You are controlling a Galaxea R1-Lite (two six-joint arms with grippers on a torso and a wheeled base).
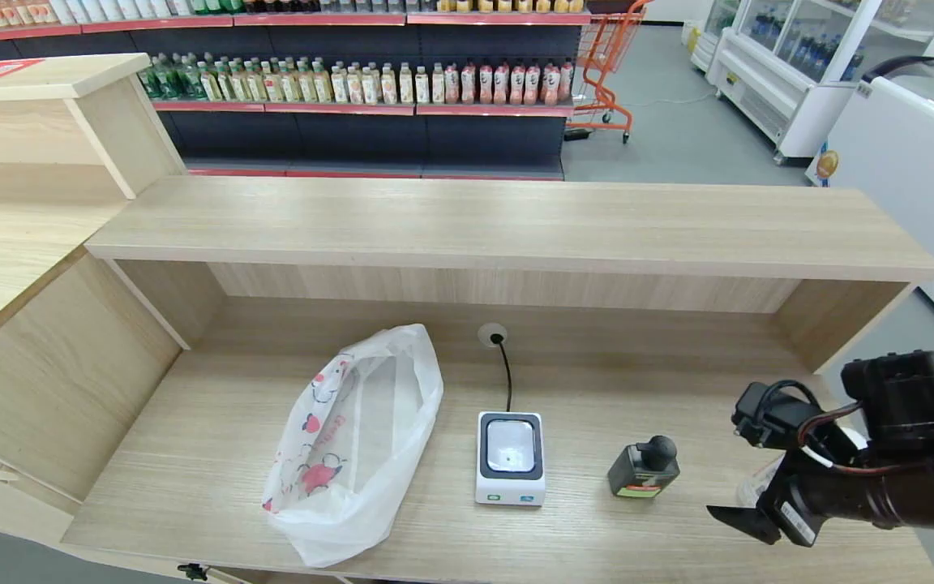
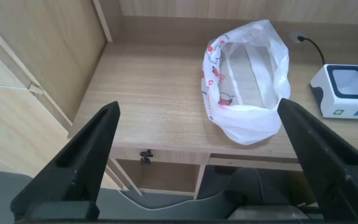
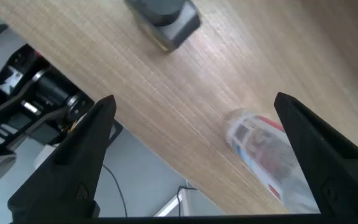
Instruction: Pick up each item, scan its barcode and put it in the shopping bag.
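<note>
A white plastic shopping bag (image 1: 353,438) with red print lies open on the wooden counter (image 1: 191,470), left of the white barcode scanner (image 1: 510,458). Right of the scanner stands a small dark bottle (image 1: 644,469) with a round black cap. A clear, labelled bottle (image 3: 269,152) lies on the counter at the far right, below my right gripper (image 3: 194,162). That gripper is open and holds nothing; the dark bottle (image 3: 163,18) is off to one side of it. My left gripper (image 2: 197,162) is open and empty, out past the counter's front edge, with the bag (image 2: 247,81) and scanner (image 2: 344,90) beyond it.
A raised wooden shelf (image 1: 507,227) runs along the back of the counter, with side walls left and right. The scanner's black cable (image 1: 506,369) leads to a hole at the back. Store shelves with bottles, an orange cart and freezers stand beyond.
</note>
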